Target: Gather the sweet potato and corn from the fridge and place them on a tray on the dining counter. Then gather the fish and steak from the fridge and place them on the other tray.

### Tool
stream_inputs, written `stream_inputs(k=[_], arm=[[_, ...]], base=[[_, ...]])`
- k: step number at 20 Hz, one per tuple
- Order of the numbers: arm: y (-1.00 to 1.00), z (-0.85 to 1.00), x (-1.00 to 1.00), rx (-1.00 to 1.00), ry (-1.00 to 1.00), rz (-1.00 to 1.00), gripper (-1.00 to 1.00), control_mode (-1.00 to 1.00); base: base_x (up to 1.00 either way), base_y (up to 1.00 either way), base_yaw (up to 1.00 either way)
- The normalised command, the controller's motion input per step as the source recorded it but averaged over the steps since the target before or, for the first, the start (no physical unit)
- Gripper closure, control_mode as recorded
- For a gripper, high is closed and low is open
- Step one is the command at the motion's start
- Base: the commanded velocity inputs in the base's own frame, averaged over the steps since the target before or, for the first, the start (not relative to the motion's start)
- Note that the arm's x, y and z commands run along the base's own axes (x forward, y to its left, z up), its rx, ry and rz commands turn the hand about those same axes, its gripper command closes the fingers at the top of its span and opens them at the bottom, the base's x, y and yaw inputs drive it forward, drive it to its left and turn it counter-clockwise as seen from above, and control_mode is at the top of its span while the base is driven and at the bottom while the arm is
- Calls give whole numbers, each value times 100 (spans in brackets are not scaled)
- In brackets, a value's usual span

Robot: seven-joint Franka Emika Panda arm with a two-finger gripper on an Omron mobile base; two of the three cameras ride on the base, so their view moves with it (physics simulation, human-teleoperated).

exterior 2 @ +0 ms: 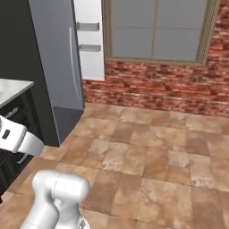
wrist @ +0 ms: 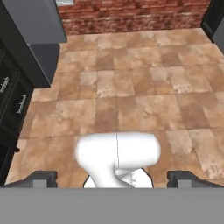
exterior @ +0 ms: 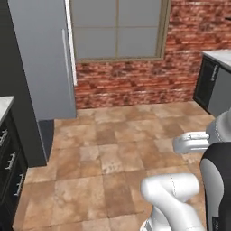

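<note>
The fridge (exterior: 43, 58) stands tall and grey at the left, with a long thin handle (exterior: 66, 58) down its flat front. It also appears in the right base view as the fridge (exterior 2: 56, 53), with a white panel (exterior 2: 89, 40) carrying two grey ledges right beside it. In the hand view my gripper (wrist: 113, 178) is open wide, its fingertips (wrist: 43, 177) far apart with nothing held between them, pointing down at the floor. The sweet potato, corn, fish, steak, trays and dining counter are out of view.
Black drawer cabinets (exterior: 9, 167) under a marble top (exterior 2: 13, 89) stand at the left, in front of the fridge. A brick wall (exterior: 135, 81) with a window (exterior: 117, 29) lies ahead. Another dark cabinet (exterior: 214, 83) sits at the right. Brown floor tiles (exterior: 108, 149) spread between them.
</note>
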Motion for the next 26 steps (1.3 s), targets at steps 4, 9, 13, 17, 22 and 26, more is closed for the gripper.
stream_inputs(k=[4, 9, 13, 17, 22, 26], arm=[[0, 0, 0, 0, 0, 0, -100, 100], [0, 0, 0, 0, 0, 0, -100, 100], [0, 0, 0, 0, 0, 0, -100, 100], [0, 0, 0, 0, 0, 0, -100, 100], [0, 0, 0, 0, 0, 0, -100, 100], [0, 0, 0, 0, 0, 0, -100, 100]], base=[[67, -69, 33], [68, -71, 33], [68, -69, 34], [73, -65, 35], [80, -60, 37], [68, -64, 37]])
